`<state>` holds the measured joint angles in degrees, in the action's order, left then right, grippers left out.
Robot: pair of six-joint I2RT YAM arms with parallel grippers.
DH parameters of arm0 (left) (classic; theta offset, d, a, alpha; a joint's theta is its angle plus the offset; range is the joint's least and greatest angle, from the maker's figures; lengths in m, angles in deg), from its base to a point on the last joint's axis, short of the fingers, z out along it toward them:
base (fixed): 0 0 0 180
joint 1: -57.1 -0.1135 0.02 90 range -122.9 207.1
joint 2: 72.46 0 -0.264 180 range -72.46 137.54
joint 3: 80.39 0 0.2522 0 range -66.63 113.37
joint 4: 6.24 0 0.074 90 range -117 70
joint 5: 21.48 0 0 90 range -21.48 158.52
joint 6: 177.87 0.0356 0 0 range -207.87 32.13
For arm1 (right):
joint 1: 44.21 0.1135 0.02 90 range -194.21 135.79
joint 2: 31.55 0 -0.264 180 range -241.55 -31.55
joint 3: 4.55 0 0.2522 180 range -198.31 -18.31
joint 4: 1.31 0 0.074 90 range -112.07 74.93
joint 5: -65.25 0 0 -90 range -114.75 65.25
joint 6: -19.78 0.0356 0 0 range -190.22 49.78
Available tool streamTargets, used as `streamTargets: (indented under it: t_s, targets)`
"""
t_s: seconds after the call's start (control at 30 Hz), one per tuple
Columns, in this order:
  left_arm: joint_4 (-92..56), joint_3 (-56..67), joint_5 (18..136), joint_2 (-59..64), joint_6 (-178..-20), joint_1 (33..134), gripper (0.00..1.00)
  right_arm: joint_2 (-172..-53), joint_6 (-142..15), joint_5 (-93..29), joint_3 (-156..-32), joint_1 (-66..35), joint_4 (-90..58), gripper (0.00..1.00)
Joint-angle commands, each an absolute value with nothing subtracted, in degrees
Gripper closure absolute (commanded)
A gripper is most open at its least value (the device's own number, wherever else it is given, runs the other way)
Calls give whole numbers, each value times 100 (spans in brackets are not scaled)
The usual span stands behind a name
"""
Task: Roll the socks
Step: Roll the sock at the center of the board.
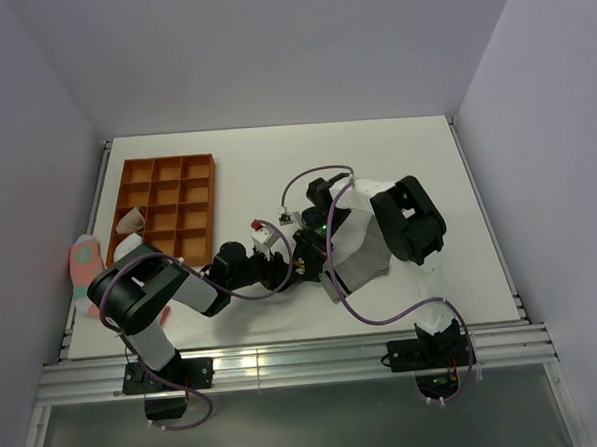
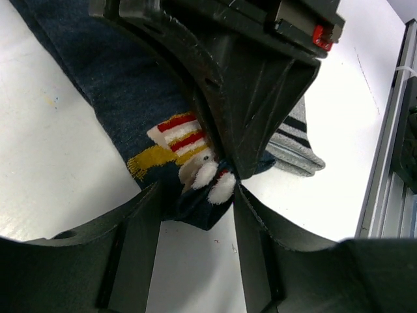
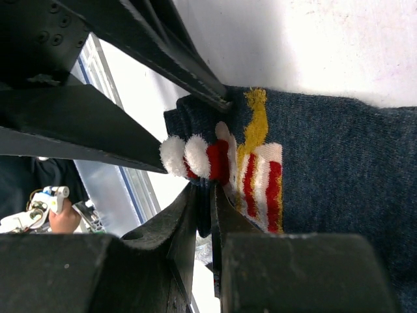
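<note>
The dark navy sock (image 2: 124, 98) lies flat on the white table, its red-and-white patch (image 2: 182, 134) and white pom-poms (image 2: 215, 182) near the edge. The grey sock's striped cuff (image 2: 296, 147) pokes out beneath it. My right gripper (image 3: 207, 195) is shut on the navy sock's (image 3: 339, 156) folded edge beside the pom-poms (image 3: 186, 156). My left gripper (image 2: 197, 195) stands open, and the sock's corner lies between its fingers. In the top view both grippers (image 1: 290, 256) meet mid-table, and the arms hide part of the socks.
An orange compartment tray (image 1: 165, 205) sits at the back left with a pale bundle (image 1: 130, 220) in it. A pink sock (image 1: 83, 265) lies at the table's left edge. The metal rail (image 2: 391, 163) runs along the near edge.
</note>
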<state>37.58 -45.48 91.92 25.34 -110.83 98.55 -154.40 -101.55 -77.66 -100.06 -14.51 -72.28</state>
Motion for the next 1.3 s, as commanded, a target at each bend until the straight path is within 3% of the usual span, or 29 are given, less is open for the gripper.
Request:
streamTargets:
  t_s: [0.0, 0.37, 0.57, 0.7, 0.83, 0.87, 1.0, 1.27]
  targets:
    - [3862, -4351, 9357, 2598, -10905, 9894, 48, -15469, -10168, -7758, -10163, -1503, -7237, 90]
    - [3590, -4088, 9278, 2729, -10852, 9911, 52, -15451, -10239, -7731, -10128, -1503, -7264, 91]
    - [3414, -3973, 9252, 2800, -10852, 9946, 67, -15443, -10204, -7679, -10110, -1503, -7194, 90]
    - [3133, -3859, 9112, 2817, -10843, 10034, 86, -15390, -10116, -7582, -10066, -1511, -7088, 90]
    - [2502, -3631, 8664, 2800, -10887, 10174, 99, -15249, -9905, -7398, -9952, -1555, -6816, 76]
    - [2152, -3517, 8385, 2782, -10905, 10201, 100, -15197, -9887, -7345, -9943, -1564, -6798, 68]
    - [1525, -3306, 8005, 2809, -10966, 10289, 100, -15065, -9878, -7301, -9908, -1669, -6807, 55]
    - [1076, -3103, 7688, 2888, -11142, 10342, 100, -14626, -9764, -6984, -9724, -1977, -6719, 51]
